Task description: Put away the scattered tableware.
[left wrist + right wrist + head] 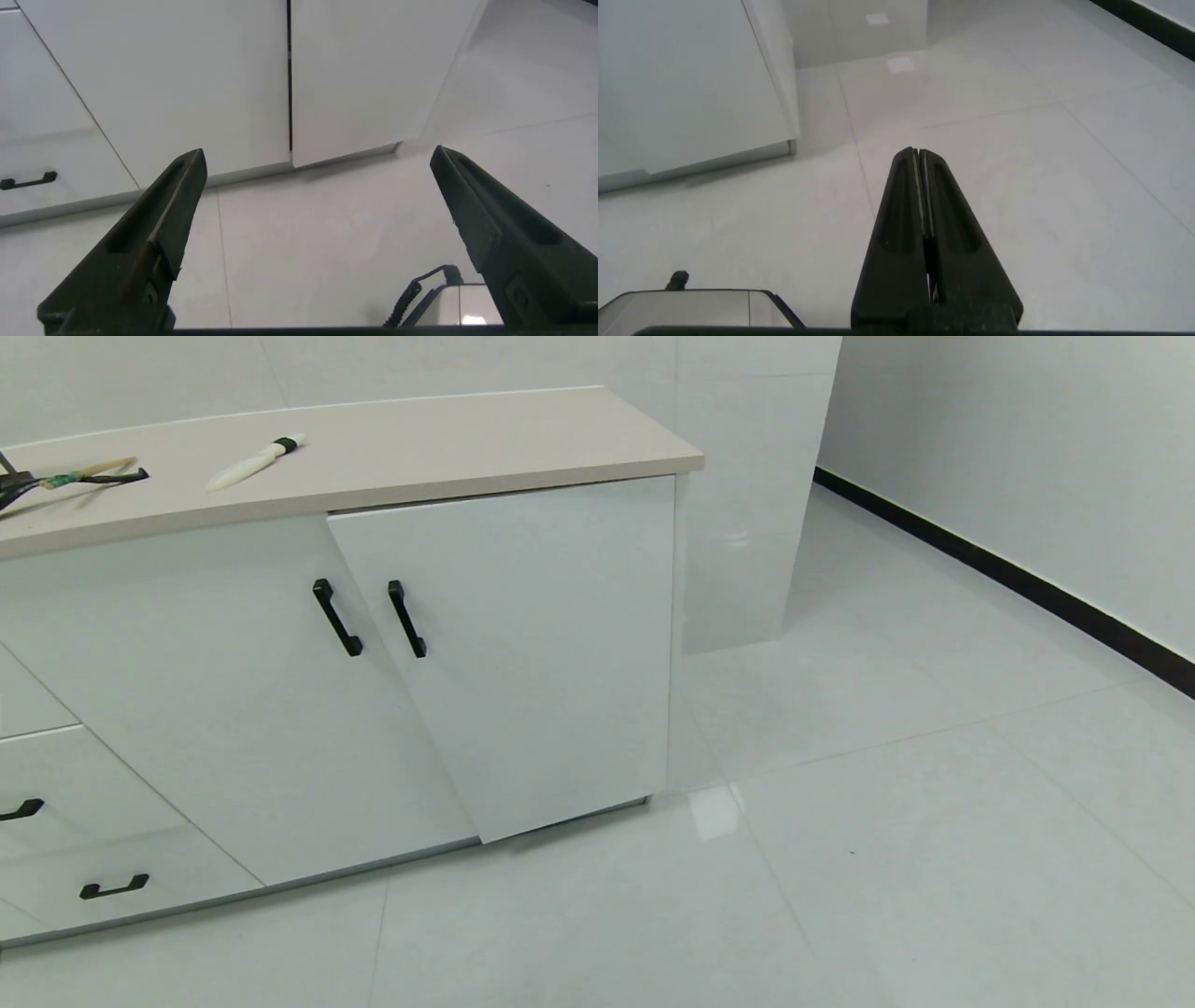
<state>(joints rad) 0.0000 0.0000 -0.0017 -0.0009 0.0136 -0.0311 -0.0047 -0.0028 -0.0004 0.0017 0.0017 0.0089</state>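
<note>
Tableware lies on the table [448, 448] above a white cabinet [187, 709] whose right door [523, 653] stands slightly ajar.
The cabinet's inside is hidden, and the drawers [84, 803] at eight o'clock are closed. A cream utensil [254, 463] with a black band lies flat at ten o'clock. At its nine o'clock are a wooden stick and black pieces [89, 474]. The left claw [318, 157] is spread wide over the floor [934, 849], and the right claw [918, 154] is pressed together, empty.

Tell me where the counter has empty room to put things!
The countertop is bare from the white utensil to its right end. The left end is crowded: the other utensils lie there in a small pile.
</note>
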